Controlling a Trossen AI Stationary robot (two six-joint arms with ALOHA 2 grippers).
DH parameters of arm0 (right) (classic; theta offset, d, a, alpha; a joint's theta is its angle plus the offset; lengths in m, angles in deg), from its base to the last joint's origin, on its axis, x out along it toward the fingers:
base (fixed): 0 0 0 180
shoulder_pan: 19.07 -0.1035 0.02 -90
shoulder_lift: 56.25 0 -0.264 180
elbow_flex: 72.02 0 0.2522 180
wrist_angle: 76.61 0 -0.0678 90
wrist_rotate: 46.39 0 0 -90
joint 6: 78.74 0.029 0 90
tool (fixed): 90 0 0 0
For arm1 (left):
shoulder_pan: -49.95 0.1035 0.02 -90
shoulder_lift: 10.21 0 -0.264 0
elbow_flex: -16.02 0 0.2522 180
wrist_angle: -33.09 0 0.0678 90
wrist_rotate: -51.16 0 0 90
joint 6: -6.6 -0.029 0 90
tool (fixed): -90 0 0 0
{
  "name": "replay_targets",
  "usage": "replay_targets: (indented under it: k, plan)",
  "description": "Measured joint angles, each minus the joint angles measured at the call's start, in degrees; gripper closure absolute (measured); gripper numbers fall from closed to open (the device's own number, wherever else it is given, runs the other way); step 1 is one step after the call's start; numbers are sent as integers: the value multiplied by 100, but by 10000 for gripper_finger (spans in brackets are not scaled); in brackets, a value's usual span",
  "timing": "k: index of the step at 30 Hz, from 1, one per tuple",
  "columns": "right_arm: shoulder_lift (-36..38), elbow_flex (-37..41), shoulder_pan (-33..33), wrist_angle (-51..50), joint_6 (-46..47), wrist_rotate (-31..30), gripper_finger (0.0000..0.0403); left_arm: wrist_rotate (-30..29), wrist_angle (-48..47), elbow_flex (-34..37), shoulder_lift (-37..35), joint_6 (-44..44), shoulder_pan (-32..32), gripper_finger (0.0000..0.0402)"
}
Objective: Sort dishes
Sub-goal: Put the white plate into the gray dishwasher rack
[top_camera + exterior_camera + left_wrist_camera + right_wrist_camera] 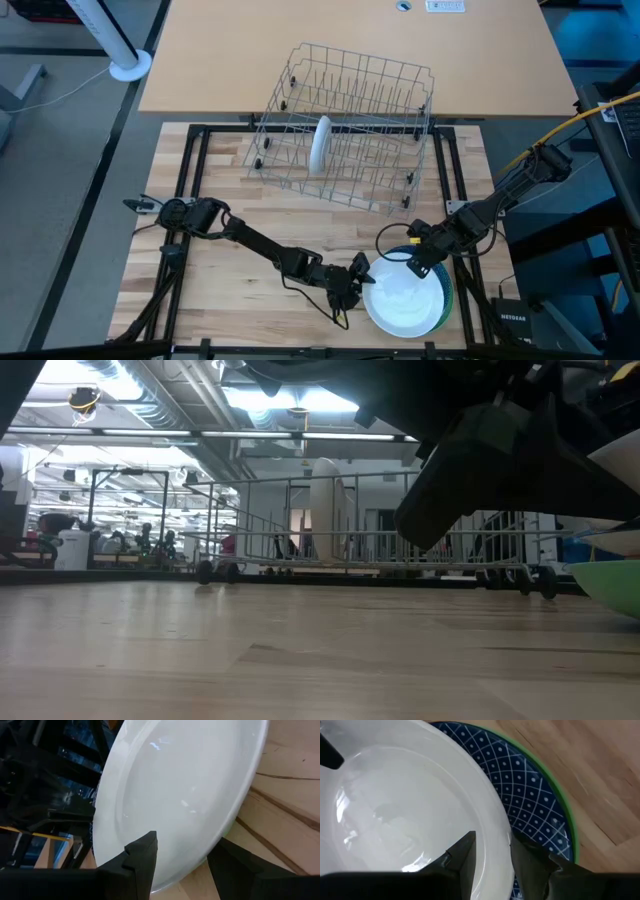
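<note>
Your right pincer (492, 852) has its two dark fingers (462, 855) straddling the rim of the white plate (395, 815), one inside, one outside. That plate sits on a blue patterned plate (530, 805), over a green plate (570, 820), on the wooden worktop (600, 765).

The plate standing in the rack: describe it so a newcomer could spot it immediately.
Find the grey wire dish rack at the table's far side. Near its middle, one white plate stands upright on edge between the tines. Unlike the plates stacked flat at the near edge, it stands alone and no claw touches it.
</note>
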Motion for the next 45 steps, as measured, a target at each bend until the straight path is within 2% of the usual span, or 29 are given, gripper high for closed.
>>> replay_targets:
  k: [7,12,22,38,45]
  plan:
    - [-7,-2,0,22,2,-242,279,11,0,0,0,-12,0,243]
    - [-54,-9,0,29,2,-297,279,274,2,0,0,-69,11,243]
    - [-598,-11,0,47,-63,-167,279,362,-26,-2,0,-140,11,243]
    - [-905,-20,0,358,-34,-77,279,269,-68,-4,0,-1460,-33,242]
    - [-906,-6,0,496,-19,-81,279,287,49,-4,0,-1508,-33,242]
